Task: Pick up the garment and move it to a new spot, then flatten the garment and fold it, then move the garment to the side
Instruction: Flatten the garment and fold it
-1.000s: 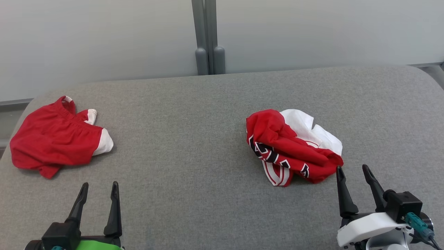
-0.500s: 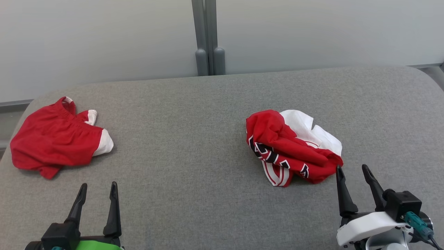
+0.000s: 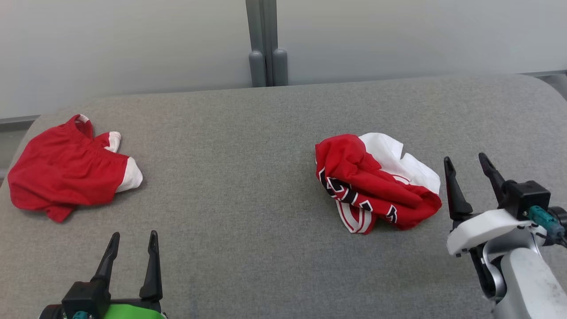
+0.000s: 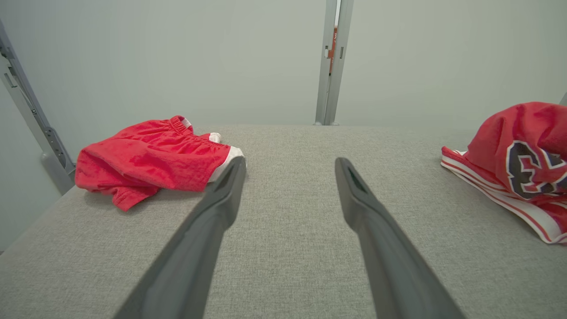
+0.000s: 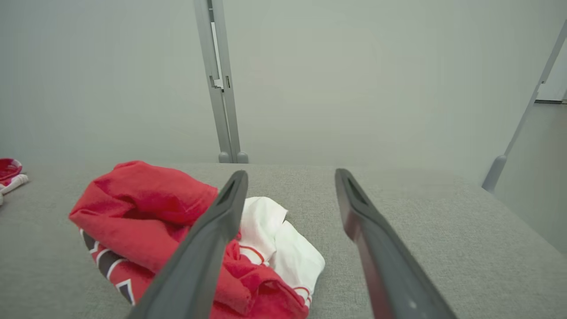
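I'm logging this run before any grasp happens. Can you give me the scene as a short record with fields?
surface: grey fabric table
jersey: red and white, black lettering, crumpled, right of centre
shorts: red with white trim, far left
left gripper: open, empty, over bare table
right gripper: open, empty, beside the jersey's right edge
progress: nothing picked up yet

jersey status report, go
Left gripper open, empty. Right gripper open beside crumpled jersey, no grip yet. Shorts far left, out of the way.
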{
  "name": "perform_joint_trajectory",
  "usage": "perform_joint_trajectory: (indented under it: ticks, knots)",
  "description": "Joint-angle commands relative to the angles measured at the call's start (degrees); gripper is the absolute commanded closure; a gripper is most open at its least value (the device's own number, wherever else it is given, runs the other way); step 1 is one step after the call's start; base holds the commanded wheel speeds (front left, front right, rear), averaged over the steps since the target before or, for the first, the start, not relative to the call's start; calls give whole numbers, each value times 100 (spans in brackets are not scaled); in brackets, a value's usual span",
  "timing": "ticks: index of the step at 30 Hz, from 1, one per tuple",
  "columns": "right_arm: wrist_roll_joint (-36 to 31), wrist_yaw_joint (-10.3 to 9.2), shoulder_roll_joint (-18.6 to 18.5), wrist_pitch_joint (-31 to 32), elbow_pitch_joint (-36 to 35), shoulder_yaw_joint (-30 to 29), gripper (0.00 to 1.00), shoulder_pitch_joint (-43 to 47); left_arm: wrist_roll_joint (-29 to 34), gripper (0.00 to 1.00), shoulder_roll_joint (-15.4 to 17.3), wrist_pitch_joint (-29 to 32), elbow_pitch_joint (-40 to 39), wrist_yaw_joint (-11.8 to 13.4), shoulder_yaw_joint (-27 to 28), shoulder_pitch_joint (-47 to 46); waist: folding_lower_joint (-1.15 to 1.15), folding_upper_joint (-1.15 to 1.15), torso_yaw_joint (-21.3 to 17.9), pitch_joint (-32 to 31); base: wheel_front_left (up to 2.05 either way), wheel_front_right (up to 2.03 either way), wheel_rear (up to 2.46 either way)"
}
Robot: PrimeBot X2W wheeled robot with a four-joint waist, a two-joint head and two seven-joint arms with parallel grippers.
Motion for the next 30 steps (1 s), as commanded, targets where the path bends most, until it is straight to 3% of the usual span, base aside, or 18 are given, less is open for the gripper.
perform_joint_trajectory:
  ticks: [1, 6, 13, 25, 26, 27, 30]
  knots:
    - [-10, -2, -82, 23, 137, 0, 0, -177, 60, 0, -17, -3, 29, -25, -11, -134, 0, 0, 64, 126, 0, 0, 0]
    - [74, -2, -348, 108, 940, 26, 0, -751, 83, 0, -53, -4, 74, -62, -36, -309, 0, 0, 184, 433, 0, 0, 0]
    - [286, -2, -420, 74, 2189, 53, 0, -1352, 145, 0, -91, -4, 116, -129, -121, -563, 0, 0, 366, 799, 0, 0, 0]
    - [789, -2, -99, -160, 3919, 247, 1, -1621, 172, 0, -157, -3, 220, -176, -112, -724, 0, 0, 444, 904, 0, 0, 0]
    - [851, -1, -59, -128, 4024, 311, 65, -1622, 172, 0, -159, -3, 232, -180, -106, -737, 0, 0, 436, 898, 0, 0, 0]
    - [913, -1, -39, -124, 4108, 375, 100, -1643, 172, 0, -161, -3, 247, -187, -104, -752, 0, 0, 429, 889, 0, 0, 0]
    - [1048, -5, -137, -241, 4165, 453, 100, -1749, 191, 0, -169, -4, 277, -190, -108, -764, 0, 0, 413, 839, 0, 0, 0]
